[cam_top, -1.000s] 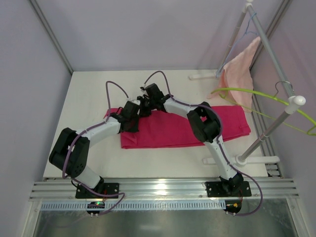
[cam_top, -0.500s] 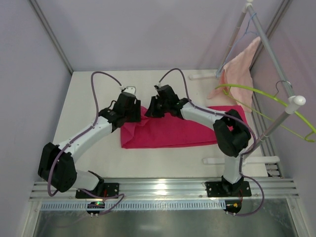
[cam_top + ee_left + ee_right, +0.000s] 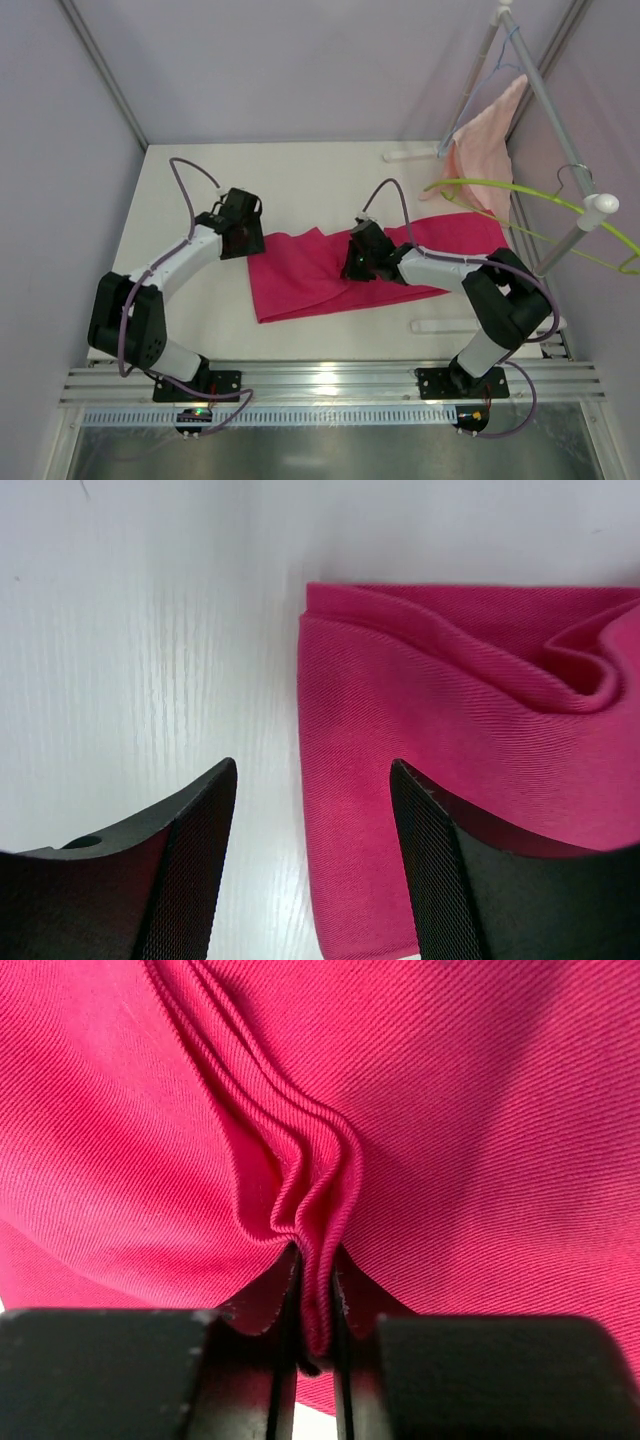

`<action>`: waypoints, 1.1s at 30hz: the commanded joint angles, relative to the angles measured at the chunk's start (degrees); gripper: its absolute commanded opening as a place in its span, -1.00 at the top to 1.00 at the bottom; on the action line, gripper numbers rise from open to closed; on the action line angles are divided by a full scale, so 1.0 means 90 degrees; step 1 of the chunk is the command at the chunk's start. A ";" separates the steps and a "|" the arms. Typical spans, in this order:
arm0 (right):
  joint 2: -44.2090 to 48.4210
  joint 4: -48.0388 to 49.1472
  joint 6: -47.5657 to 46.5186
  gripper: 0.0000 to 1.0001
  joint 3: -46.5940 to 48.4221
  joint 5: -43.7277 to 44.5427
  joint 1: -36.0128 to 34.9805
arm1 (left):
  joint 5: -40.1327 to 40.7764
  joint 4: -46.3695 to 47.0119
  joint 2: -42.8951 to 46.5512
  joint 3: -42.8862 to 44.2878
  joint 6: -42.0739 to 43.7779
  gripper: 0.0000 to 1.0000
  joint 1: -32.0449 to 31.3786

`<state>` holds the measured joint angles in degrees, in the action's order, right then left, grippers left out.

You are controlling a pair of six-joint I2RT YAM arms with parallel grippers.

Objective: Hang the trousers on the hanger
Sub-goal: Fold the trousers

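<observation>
Right gripper (image 3: 352, 262) is down on the middle of the trousers (image 3: 300, 285), and the wrist camera leaves no doubt. Its jaws are clenched tight on a raised ridge of the pink cloth, with several folded layers pinched between the fingers (image 3: 285, 1285). The fabric fans away from that pinch in wrinkles.

Over on the other side, the left gripper (image 3: 243, 226) sits at the left end of the trousers with nothing in it and its jaws spread apart. From its own camera, one finger (image 3: 190, 860) is over bare white table (image 3: 300, 180). The other is over the edge of the cloth, and the folded corner of the trousers (image 3: 450, 710) lies just ahead. Whether that finger actually touches the fabric is hard to say from here.

The trousers themselves lie flat on the table as a long band, running from beside the left gripper across to the right side. They are bunched up where the right gripper grips them.

The green hanger (image 3: 510, 185) is up on the rail (image 3: 600, 203) at the right. Its curved bar reaches out above the right end of the trousers, close by the pale pink towel (image 3: 480, 150) draped on the same rack. No cloth is on the hanger.
</observation>
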<state>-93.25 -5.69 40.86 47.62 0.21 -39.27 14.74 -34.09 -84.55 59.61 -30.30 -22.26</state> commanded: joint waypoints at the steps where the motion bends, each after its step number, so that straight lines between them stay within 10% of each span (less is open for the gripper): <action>1: 0.0449 0.0115 -0.0184 0.59 -0.0007 0.0309 -0.0002 | -0.0251 -0.0295 -0.0185 -0.0159 -0.0392 -0.27 0.0226; 8: 0.0714 -0.0079 -0.1550 -0.27 0.0498 -0.1407 0.0377 | -0.0857 -0.0041 -0.0273 -0.0510 -0.0637 -0.25 0.0335; 25: -0.1611 -0.1154 -0.3026 -0.33 0.2580 -0.2582 0.0955 | -0.2057 0.0769 -0.0849 -0.1243 -0.0969 -0.09 0.0852; 30: -0.1796 -0.0804 -0.2715 -0.22 0.2609 -0.2660 0.0760 | -0.2283 0.0663 -0.1239 -0.0980 -0.0950 0.88 0.1135; 33: -0.1875 -0.0433 -0.2267 0.03 0.2707 -0.2592 0.0487 | -0.2088 0.0224 -0.1231 -0.0677 -0.0842 0.99 0.1632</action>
<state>-109.10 -13.93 16.60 69.47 -21.91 -31.75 -6.70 -29.89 -93.43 52.21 -38.81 -11.33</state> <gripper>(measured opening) 0.518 0.021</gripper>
